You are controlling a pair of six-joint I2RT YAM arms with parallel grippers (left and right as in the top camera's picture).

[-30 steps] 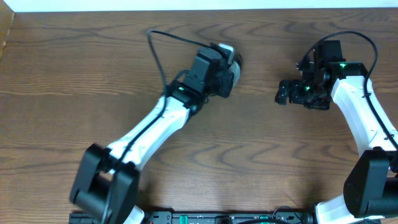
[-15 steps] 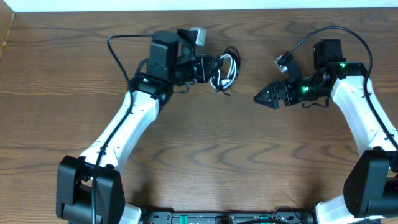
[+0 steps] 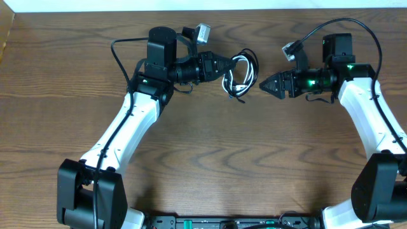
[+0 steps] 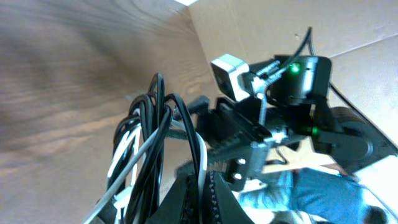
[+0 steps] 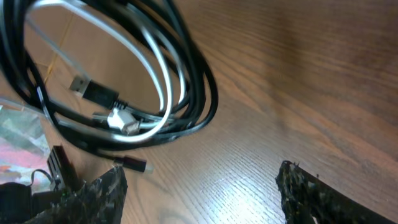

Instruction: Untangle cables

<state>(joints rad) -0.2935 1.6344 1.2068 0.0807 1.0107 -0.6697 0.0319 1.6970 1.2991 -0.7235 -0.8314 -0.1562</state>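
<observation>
Overhead view, upper centre: the cables [image 3: 240,75], one black cord [image 5: 202,81] and one white cord [image 5: 163,74], form a single loose coil just right of the frame's middle, over the wooden table [image 3: 210,159]. The left gripper [image 3: 222,68] is clamped on the coil's left side. The left wrist view shows both cords emerging from its closed jaws. The right gripper [image 3: 262,86] points at the coil from the right, just beside it but not touching. In the right wrist view its fingers [image 5: 93,186] stand wide apart with nothing between them.

Handling, as judged: the cords are light, thin and limp, so the loops will sag and slide over one another rather than hold shape. The smooth jackets may slip in a loose pinch. The plugs [image 5: 121,121] near the coil's lower edge offer the firmest hold; a plug or the cord just behind it is the better place to grasp.

Change: half a second earlier the coil lay further left and the right gripper sat lower. A second earlier the left arm hid the coil.
</observation>
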